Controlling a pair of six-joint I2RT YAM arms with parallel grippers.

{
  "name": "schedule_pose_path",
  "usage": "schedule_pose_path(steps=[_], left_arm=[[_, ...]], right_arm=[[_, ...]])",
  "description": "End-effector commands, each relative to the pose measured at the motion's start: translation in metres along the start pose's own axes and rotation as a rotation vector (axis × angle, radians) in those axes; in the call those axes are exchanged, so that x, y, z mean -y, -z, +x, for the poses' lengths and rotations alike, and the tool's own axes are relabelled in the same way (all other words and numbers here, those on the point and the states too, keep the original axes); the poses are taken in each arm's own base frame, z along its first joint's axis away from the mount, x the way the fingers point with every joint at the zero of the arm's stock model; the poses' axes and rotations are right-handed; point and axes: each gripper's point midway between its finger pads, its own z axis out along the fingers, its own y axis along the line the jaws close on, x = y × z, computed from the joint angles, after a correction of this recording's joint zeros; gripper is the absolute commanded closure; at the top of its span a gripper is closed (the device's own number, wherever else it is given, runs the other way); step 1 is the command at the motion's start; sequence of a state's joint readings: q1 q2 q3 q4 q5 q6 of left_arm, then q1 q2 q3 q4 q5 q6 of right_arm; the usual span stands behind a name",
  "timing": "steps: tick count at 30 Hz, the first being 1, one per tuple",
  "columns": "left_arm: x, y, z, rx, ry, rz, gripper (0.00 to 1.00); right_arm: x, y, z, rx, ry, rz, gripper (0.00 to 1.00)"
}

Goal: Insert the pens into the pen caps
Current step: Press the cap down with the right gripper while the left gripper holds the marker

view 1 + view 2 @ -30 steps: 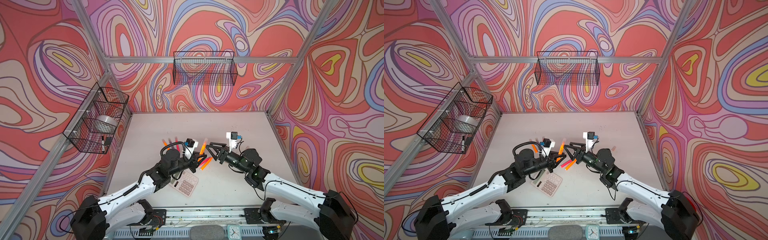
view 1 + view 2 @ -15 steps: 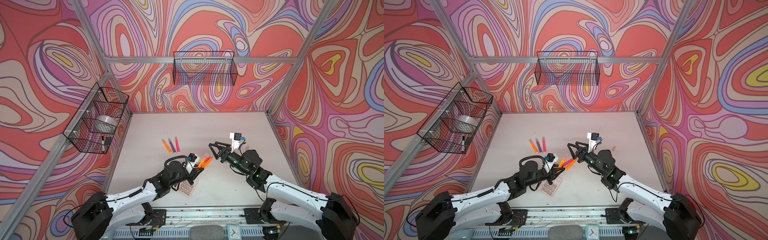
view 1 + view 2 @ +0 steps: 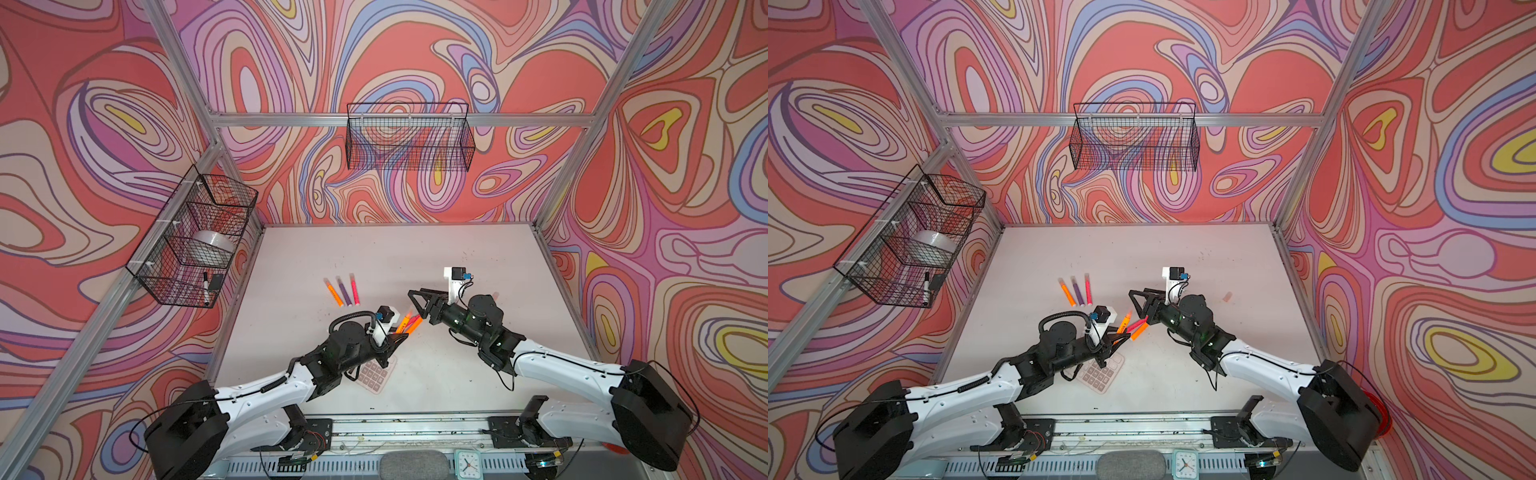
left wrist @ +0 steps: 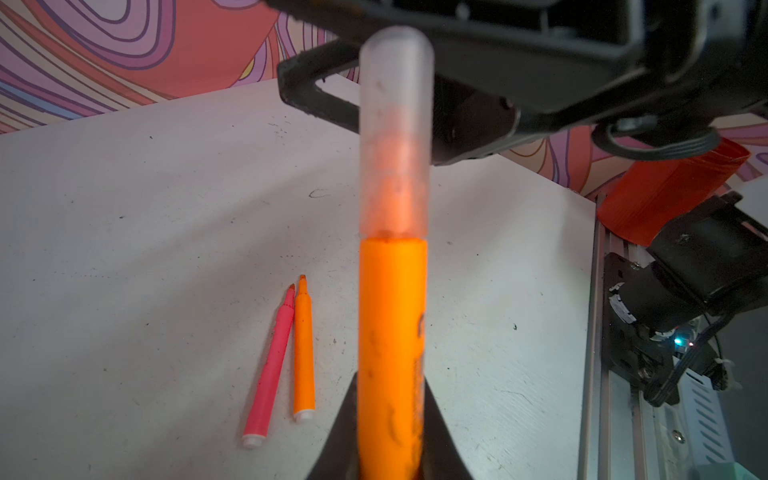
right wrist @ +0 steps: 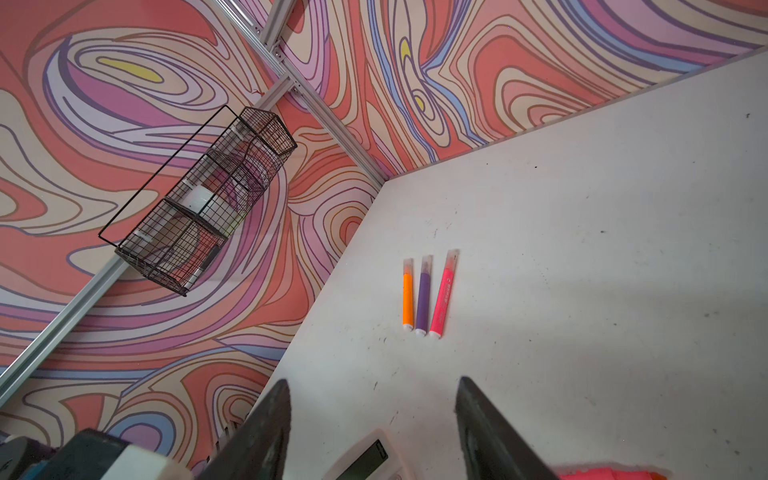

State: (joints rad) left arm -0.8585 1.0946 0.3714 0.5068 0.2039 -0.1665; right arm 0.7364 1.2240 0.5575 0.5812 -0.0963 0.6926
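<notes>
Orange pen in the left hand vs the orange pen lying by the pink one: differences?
The held orange pen wears a translucent cap; the loose orange pen has a bare tip. The held one is clamped in the left hand, off the table; the loose one lies flat beside the pink pen. Both are neon orange and slim.

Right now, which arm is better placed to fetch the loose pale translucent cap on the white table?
Probably right: the right gripper is open, empty, with the pale translucent cap on that arm's side; the left gripper grips a capped orange pen.
</notes>
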Motion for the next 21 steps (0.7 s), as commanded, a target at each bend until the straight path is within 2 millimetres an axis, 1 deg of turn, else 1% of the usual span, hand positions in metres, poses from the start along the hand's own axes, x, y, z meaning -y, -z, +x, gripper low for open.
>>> schedule_pose_path(steps=[1,6,9,12,16,19,21], left_arm=[[0.002,-0.003,-0.019,0.053,-0.026,-0.002,1.00],[0.000,-0.005,-0.018,0.046,-0.026,-0.008,1.00],[0.001,-0.007,-0.019,0.052,-0.020,-0.006,1.00],[0.002,-0.009,-0.019,0.045,-0.015,0.004,1.00],[0.001,-0.011,-0.020,0.044,-0.012,0.000,1.00],[0.002,-0.011,-0.021,0.043,-0.010,0.004,1.00],[0.002,-0.010,-0.020,0.045,-0.008,0.005,1.00]], right_arm=[[-0.017,-0.002,-0.010,0.016,0.011,-0.055,0.37],[-0.022,0.003,-0.015,0.025,0.026,-0.060,0.37],[-0.024,0.003,-0.012,0.013,0.025,-0.070,0.38],[-0.025,-0.002,-0.004,-0.024,0.015,-0.074,0.46],[-0.024,-0.007,0.004,-0.058,0.009,-0.065,0.51],[-0.026,-0.008,0.009,-0.084,0.004,-0.059,0.65],[-0.028,-0.009,0.013,-0.103,0.008,-0.058,0.68]])
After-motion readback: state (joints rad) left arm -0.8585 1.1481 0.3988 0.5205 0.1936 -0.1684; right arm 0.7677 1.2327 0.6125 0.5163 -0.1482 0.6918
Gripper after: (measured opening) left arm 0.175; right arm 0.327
